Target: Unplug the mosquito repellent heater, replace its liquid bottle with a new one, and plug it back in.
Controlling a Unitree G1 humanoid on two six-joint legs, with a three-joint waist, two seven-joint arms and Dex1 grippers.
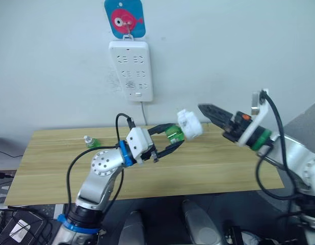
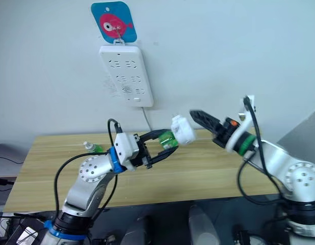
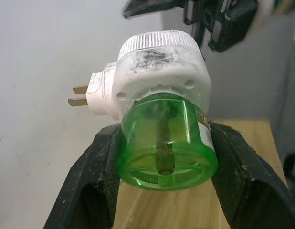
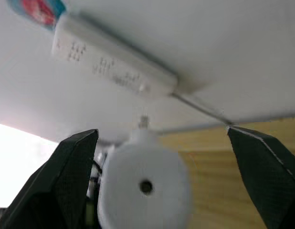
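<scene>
The left gripper (image 1: 173, 140), two black fingers on a white and silver arm, is clamped on the small squat translucent green liquid bottle (image 1: 174, 133); in the left wrist view one finger (image 3: 92, 181) presses each side of the bottle. The right gripper (image 4: 162, 181), two black fingers on a white arm with a green ring, stands wide open with nothing between its fingers, just beside the heater's round top.

Largest to smallest:

1. Long light wooden table (image 1: 224, 168). It runs along the white wall beneath both arms.
2. Long white multi-socket power strip (image 1: 131, 69). It hangs upright on the wall from a hook, below a blue card with a pink fish (image 1: 125, 18). Its white cable drops toward the table.
3. Small rounded white plastic mosquito repellent heater (image 1: 189, 125). It is held in the air above the table, between the two grippers, joined to the green bottle. Its two metal prongs (image 3: 78, 95) are bare and well apart from the strip.
4. Small translucent green bottle with a whitish-clear cap (image 1: 90, 142). It stands on the table's far left part, near the wall.
</scene>
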